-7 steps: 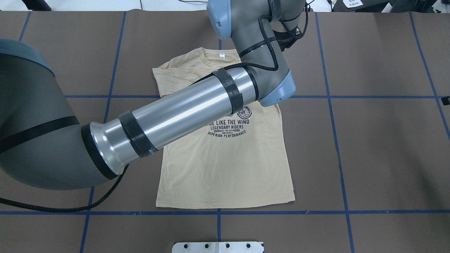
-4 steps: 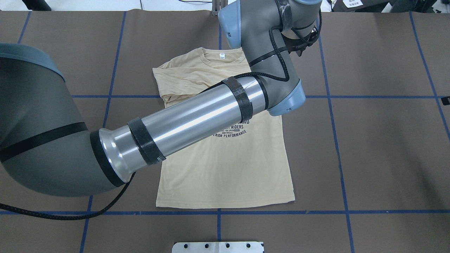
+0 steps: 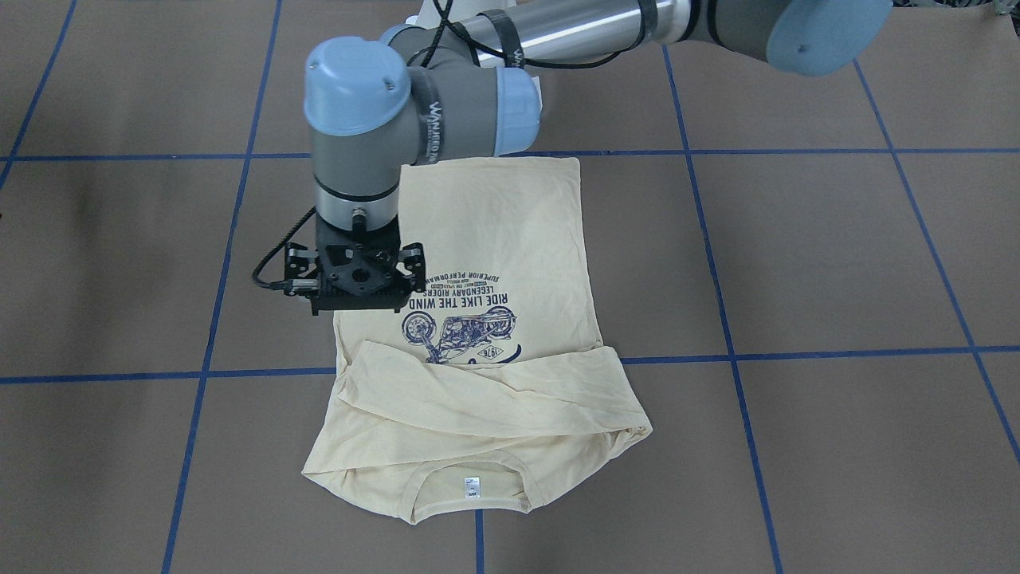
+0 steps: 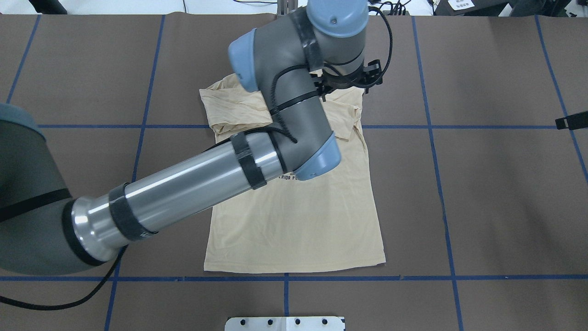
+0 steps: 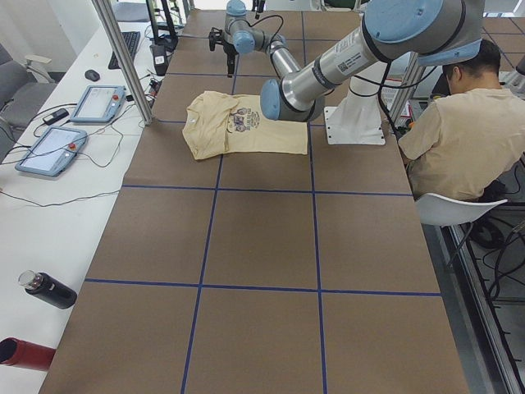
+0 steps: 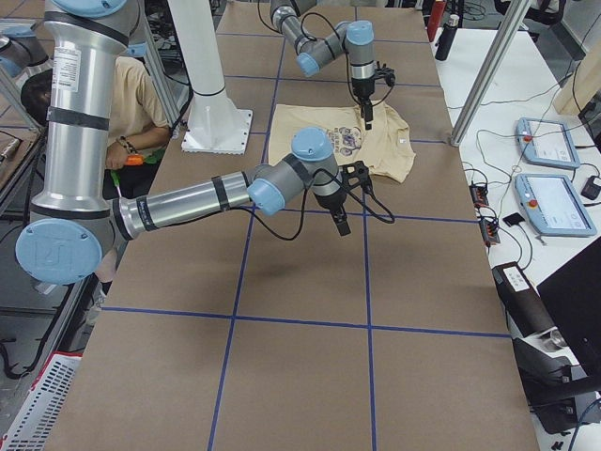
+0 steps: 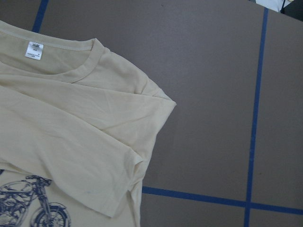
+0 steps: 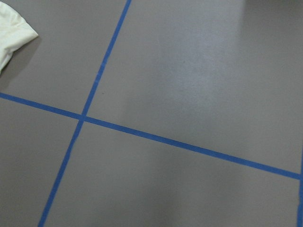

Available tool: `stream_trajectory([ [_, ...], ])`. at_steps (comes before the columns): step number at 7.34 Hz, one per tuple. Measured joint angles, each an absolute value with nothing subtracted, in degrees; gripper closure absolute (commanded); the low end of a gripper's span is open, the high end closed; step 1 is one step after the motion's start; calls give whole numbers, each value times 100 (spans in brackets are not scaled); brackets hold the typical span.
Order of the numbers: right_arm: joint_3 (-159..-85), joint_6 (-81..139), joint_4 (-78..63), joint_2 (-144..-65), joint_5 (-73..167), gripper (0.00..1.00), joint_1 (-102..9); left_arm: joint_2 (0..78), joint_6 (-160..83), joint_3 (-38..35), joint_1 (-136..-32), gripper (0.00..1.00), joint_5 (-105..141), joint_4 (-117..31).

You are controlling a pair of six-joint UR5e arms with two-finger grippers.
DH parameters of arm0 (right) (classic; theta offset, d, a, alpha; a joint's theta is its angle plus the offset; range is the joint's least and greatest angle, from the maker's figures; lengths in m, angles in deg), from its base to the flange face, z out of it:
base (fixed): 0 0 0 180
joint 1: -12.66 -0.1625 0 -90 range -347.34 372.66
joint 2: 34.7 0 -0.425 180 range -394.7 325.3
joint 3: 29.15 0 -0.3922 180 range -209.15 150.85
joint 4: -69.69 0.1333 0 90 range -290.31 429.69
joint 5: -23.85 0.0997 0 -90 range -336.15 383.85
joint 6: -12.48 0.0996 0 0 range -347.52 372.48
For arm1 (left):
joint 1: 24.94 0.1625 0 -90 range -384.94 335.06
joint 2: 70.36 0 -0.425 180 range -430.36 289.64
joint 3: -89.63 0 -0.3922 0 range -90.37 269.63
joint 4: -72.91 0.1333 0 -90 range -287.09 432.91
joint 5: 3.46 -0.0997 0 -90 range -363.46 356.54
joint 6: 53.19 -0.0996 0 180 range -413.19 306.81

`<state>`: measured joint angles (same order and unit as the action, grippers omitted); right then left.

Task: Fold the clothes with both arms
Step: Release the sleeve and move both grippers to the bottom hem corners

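Lying flat on the brown paper-covered table [image 3: 797, 263], the pale cream-yellow cotton shirt [image 3: 510, 231] had its navy motorcycle print [image 3: 458, 331] facing up. Its hem pointed toward the robot and its collar away. A small white collar tag [image 3: 472, 487] showed inside the neckline, and a band of the shirt's own fabric was folded across it, between the print and the collar. The grey-silver left arm [image 4: 183, 184] reached across the garment. Its black left gripper [image 3: 355, 283] pointed down over the shirt's edge on the robot's right side. The fingers were wide apart. The black right gripper [image 6: 344, 224] hung over bare table beside the shirt, near the blue tape lines [image 3: 797, 353]; its jaw state could not be judged.
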<state>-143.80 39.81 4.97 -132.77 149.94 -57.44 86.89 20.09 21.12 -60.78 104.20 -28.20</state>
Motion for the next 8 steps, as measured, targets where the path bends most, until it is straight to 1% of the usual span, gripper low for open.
stream_trajectory([
  [2,-14687,5271,730,-13117,14645,1,-4947,6827,1324,-71,-6103,0,10405,-2619],
  [3,-14917,6027,745,-13040,14145,1,-4300,5860,963,-1139,-6118,0,10390,-2592],
  [4,-15107,6647,722,-12991,13578,1,-3670,5049,718,-1962,-6131,0,10336,-2584],
  [5,-15349,7089,469,-12969,13045,1,-3101,4355,620,-2582,-6142,0,10207,-2594],
  [6,-15704,7415,-137,-12937,12596,1,-2598,3833,602,-2982,-6128,0,10075,-2621],
  [7,-16037,7825,-774,-12877,12102,1,-2016,3420,624,-3216,-6043,0,9985,-2715],
  [8,-16200,8258,-1106,-12809,11599,1,-1419,3132,819,-3313,-5795,0,9824,-2887],
])
